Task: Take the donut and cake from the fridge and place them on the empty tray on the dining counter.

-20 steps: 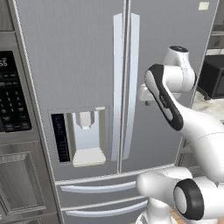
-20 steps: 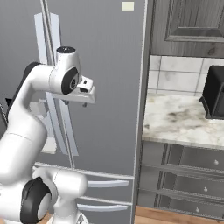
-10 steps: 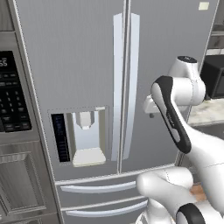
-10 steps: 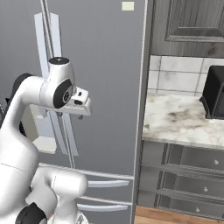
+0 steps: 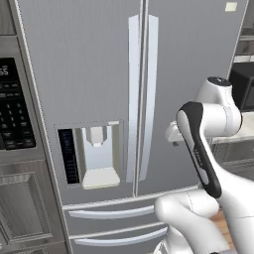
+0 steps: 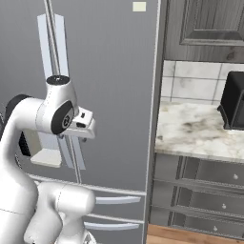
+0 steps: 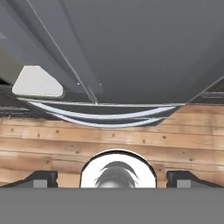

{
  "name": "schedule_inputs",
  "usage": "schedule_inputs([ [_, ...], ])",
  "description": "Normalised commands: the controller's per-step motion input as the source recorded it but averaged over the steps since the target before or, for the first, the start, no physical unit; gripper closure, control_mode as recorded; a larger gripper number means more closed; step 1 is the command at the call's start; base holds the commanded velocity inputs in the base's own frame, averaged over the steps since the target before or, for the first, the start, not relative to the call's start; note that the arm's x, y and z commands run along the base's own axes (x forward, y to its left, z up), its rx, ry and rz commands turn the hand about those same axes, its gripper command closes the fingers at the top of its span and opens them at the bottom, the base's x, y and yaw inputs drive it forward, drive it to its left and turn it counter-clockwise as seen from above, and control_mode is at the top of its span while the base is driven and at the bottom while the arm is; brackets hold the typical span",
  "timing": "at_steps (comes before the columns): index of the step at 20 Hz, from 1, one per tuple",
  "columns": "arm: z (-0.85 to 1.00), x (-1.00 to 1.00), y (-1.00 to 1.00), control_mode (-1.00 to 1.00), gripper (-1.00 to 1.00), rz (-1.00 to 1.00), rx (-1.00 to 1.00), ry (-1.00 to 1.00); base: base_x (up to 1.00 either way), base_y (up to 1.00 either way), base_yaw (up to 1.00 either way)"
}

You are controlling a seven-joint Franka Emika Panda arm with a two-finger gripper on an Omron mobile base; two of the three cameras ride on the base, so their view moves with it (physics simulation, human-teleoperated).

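The hand (image 7: 112,178) has swung down from the fridge (image 5: 99,74) handles, released and empty; both doors remain closed.

A black-panelled microwave (image 5: 15,116) with a keypad is built into the wall at the far left, above a grey panelled cabinet door (image 5: 22,208). On the other side, a white-and-grey marble worktop (image 6: 195,131) carries a dark boxy appliance (image 6: 234,100) at its right end. Behind it runs a pale tiled backsplash (image 6: 190,86), with a dark grey upper cabinet (image 6: 205,26) above and grey drawers (image 6: 205,190) below. The floor (image 7: 131,144) is light wooden planks.
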Motion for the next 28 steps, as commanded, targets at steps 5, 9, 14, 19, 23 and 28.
schedule_inputs([
  [5, -0.30, -0.13, 0.00, -1.00, -1.00, 0.00, 0.00, 0.00, 0.00, 0.00, 0.00],
  [9, -0.47, -0.06, 0.00, -1.00, -1.00, 0.00, 0.00, 0.00, 0.00, 0.00, 0.00],
  [14, -0.50, -0.05, 0.00, -1.00, -1.00, 0.00, 0.00, 0.00, 0.00, 0.00, 0.00],
  [19, -0.42, -0.04, 0.00, -1.00, -1.00, 0.00, 0.00, 0.00, 0.00, 0.00, 0.00],
  [23, -0.22, -0.02, 0.00, 1.00, -1.00, 0.00, 0.00, 0.00, -0.01, 0.00, 0.00],
  [28, 0.00, 0.00, 0.00, 1.00, -1.00, 0.00, 0.00, 0.00, -0.19, 0.00, 0.00],
])
